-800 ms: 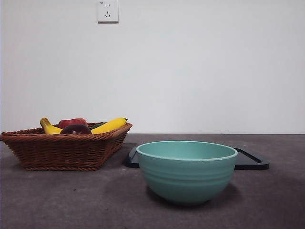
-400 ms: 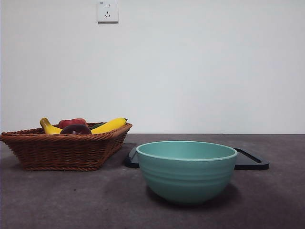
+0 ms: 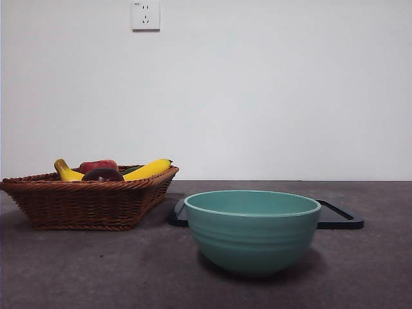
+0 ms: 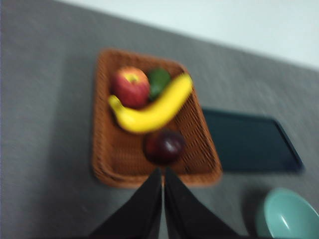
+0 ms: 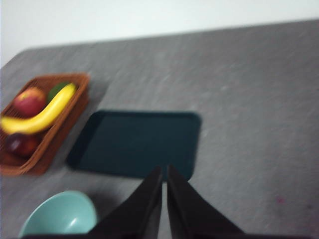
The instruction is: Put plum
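Overhead, both arms hang above a grey table point(image 3: 96, 270) backed by a white wall point(image 3: 270, 90) with a socket point(image 3: 145, 15). Left gripper point(image 4: 163, 174) has its jaws pressed together, holding nothing, above the near rim of the basket point(image 4: 104, 149). Right gripper point(image 5: 164, 172) is likewise closed and empty, over the near edge of the tray point(image 5: 134, 142). The plum point(image 4: 164, 146) lies in the basket beside a banana point(image 4: 152, 112), with an apple point(image 4: 130, 87) behind. A bowl point(image 3: 252, 232) stands in front of the tray, with bare table on either side.
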